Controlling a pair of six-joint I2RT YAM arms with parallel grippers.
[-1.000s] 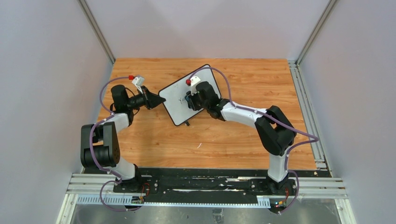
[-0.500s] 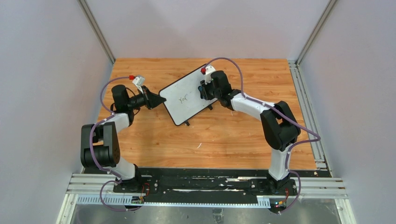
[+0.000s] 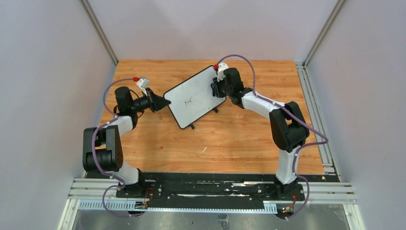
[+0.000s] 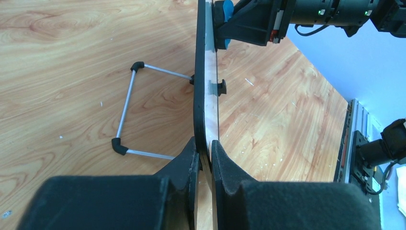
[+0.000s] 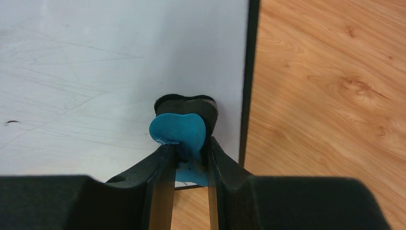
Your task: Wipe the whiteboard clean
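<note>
The two arm bases sit side by side at the near edge of the bench (image 3: 230,143), a wood-grain surface. From there each arm reaches out toward the far middle, where the whiteboard (image 3: 198,91) stands, turned on a diagonal in the overhead view.

The left pincer (image 4: 204,146) is closed tight on the board's left corner. The black frame is clamped between its two fingers, with no gap showing on either side. From the left wrist camera the board is seen edge-on, close to upright. A thin wire stand (image 4: 125,112) with black corner pieces lies flat on the bench behind it and is joined to its back. Two small black feet stick out at the front of the frame.

A few strokes of dark handwriting (image 3: 189,101) sit on the white face, left of its middle.

Farther out, the right pincer (image 5: 187,148) is shut on a blue eraser (image 5: 177,129), with both fingers pressing into the sides of the soft block. The eraser's pad is against the white surface, just beside the black frame on the board's right edge, at the corner farthest from the left pincer. Around it the surface shows only faint grey smears, and a small dark mark (image 5: 12,122) lies well off to the left in the right wrist view.
</note>
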